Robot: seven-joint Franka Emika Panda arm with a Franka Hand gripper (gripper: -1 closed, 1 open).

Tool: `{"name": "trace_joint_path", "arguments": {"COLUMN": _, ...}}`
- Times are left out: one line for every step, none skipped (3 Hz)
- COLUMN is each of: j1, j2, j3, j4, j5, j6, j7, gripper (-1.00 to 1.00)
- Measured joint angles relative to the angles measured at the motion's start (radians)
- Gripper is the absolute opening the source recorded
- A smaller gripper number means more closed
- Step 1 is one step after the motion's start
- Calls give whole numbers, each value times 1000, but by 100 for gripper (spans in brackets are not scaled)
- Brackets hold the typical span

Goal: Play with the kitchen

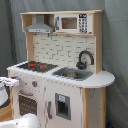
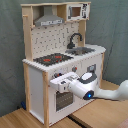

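Here the kitchen (image 1: 60, 70) stands on a wooden floor before a grey curtain, white and pale wood, with a black-red hob, a black faucet over the sink, a grey hood and a small microwave on top. The arm reaches in from the second exterior view's right, its gripper (image 2: 59, 84) level against the oven front. I cannot tell whether its fingers are apart or together, and the first exterior view's left edge cuts it off.

in the second exterior view the arm (image 2: 95, 91) reaches before the kitchen (image 2: 60, 60), fingers (image 2: 58, 82) at the knobs above its oven door (image 2: 63, 97).
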Motion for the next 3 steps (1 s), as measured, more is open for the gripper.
{"name": "trace_joint_path", "arguments": {"j1": 68, "j2": 17, "j3": 29, "j4": -11, "j5": 62, "j6": -24, "j7": 15, "gripper": 100}}
{"name": "trace_joint_path", "arguments": {"j1": 148, "j2": 28, "j3": 29, "j4": -38, "j5": 65, "j6": -84, "j7": 14, "gripper": 100}}
{"name": "trace_joint_path", "arguments": {"j1": 228, "j2": 38, "j3": 29, "j4": -86, "j5": 66, "j6": -132, "j7": 13, "gripper": 100}}
